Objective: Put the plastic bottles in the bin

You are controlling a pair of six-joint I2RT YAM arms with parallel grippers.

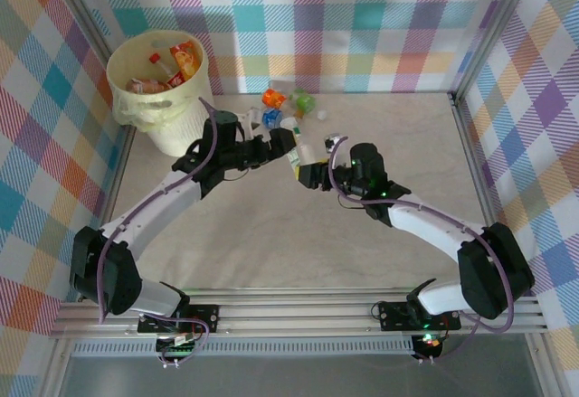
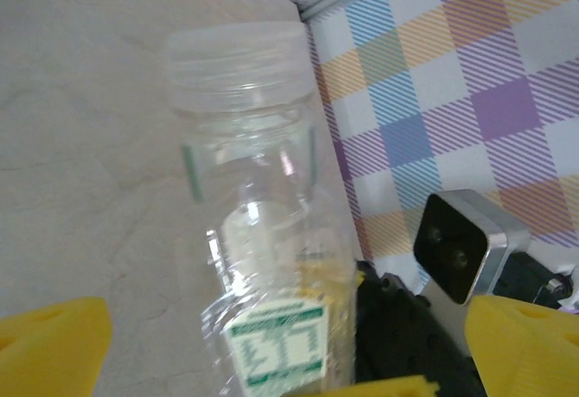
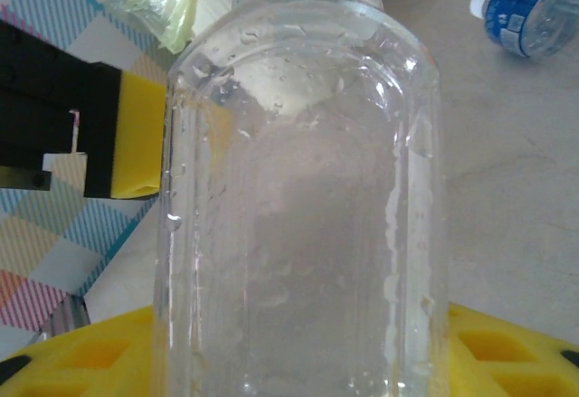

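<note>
A clear plastic bottle [image 3: 298,189] with a green-and-white label [image 2: 280,347] hangs above the table's middle [image 1: 302,154]. My right gripper [image 3: 298,361] is shut on its lower body, a yellow pad [image 3: 81,356] on each side. My left gripper [image 2: 285,352] stands open around the same bottle, its yellow fingertips [image 2: 50,343] wide apart. One left finger [image 3: 140,135] lies beside the bottle's wall. In the top view the left gripper [image 1: 288,144] and right gripper [image 1: 309,169] meet nose to nose. The cream bin [image 1: 161,112] stands at the back left with several bottles inside.
Loose bottles lie at the back of the table: an orange one [image 1: 270,99], a green one [image 1: 303,103] and a blue-labelled one [image 3: 532,13]. Checked walls close the table on three sides. Bare tabletop [image 1: 271,234] stretches in front of both grippers.
</note>
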